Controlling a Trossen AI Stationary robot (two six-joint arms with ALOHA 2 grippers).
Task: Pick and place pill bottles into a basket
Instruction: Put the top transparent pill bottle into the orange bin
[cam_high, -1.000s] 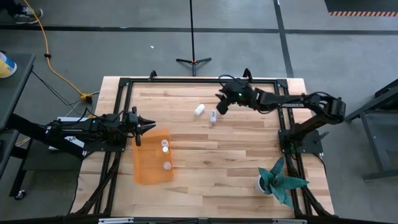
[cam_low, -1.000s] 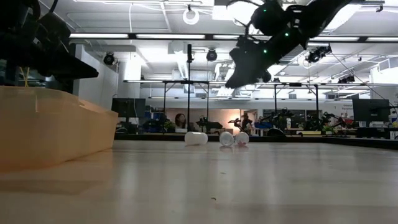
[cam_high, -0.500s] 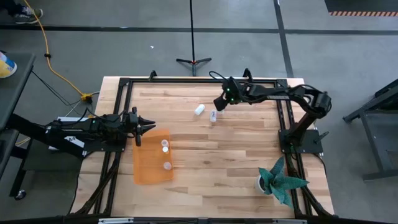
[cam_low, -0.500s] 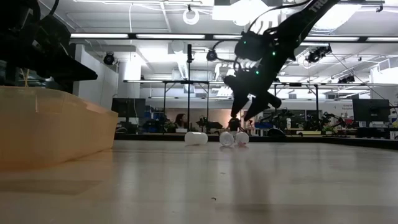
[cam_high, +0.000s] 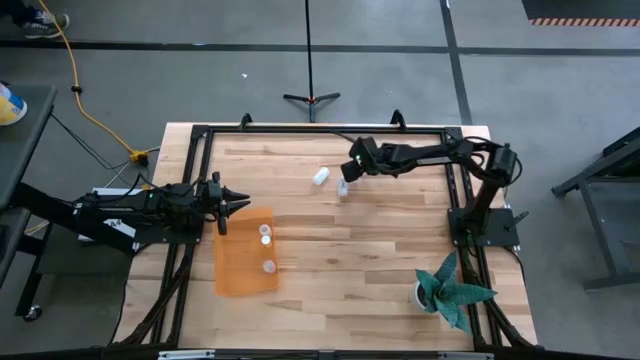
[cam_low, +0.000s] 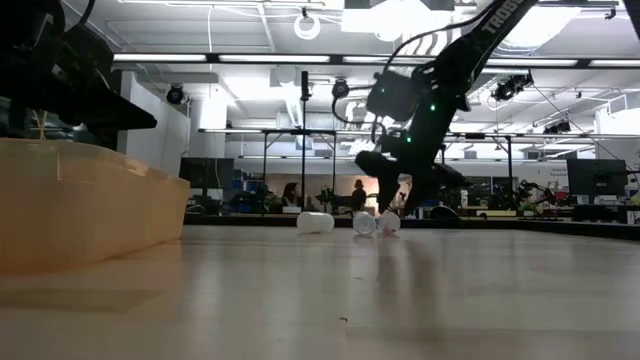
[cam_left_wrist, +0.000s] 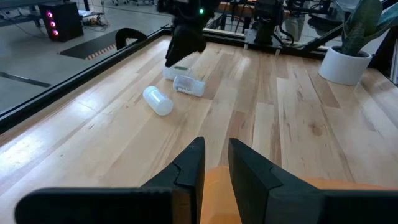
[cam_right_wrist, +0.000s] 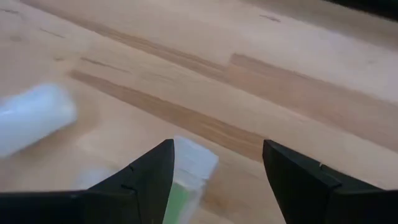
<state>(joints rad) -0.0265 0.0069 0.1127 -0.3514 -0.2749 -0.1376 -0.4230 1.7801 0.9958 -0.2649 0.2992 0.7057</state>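
Observation:
Three small white pill bottles lie on their sides on the far middle of the table (cam_high: 320, 177) (cam_high: 343, 186) (cam_low: 315, 222). My right gripper (cam_low: 390, 205) is open and low over the right-hand ones. Its fingers stand on either side of a bottle with a green label (cam_right_wrist: 189, 168), and another bottle (cam_right_wrist: 34, 124) lies beside it. The orange basket (cam_high: 240, 275) lies at the near left with three bottles (cam_high: 265, 235) (cam_high: 268, 266) in it. My left gripper (cam_high: 238, 203) waits above the basket's far edge, its fingers a narrow gap apart (cam_left_wrist: 214, 158).
A white pot with a teal plant (cam_high: 425, 293) stands at the table's near right corner. A black frame (cam_high: 300, 130) runs along the table's edges. Bare wood lies between the basket and the plant.
My right gripper has come down from well above the table to just over the bottles, tipping its fingers downward, and now straddles one bottle. The bottles have stayed where they were.

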